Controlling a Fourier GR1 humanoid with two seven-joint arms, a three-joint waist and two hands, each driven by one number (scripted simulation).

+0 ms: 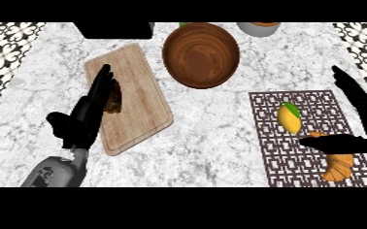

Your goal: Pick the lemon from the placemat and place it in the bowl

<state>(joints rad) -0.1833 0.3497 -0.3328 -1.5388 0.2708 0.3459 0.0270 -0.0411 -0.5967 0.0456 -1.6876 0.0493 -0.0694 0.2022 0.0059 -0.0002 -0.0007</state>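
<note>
Two released hands (90, 109) (351, 89) frame the worktop (215, 126); the right flanks the lemon (290, 118) lying on the placemat (279, 160), wooden bowl (201, 54) well apart.

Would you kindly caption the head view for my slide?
Lemon on the placemat, right hand open beside it, wooden bowl waiting empty.

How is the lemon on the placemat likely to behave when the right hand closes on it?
The lemon is rounded with tapered ends, so it may roll on the flat placemat. It looks smooth, so it could slip from the right hand.
</note>
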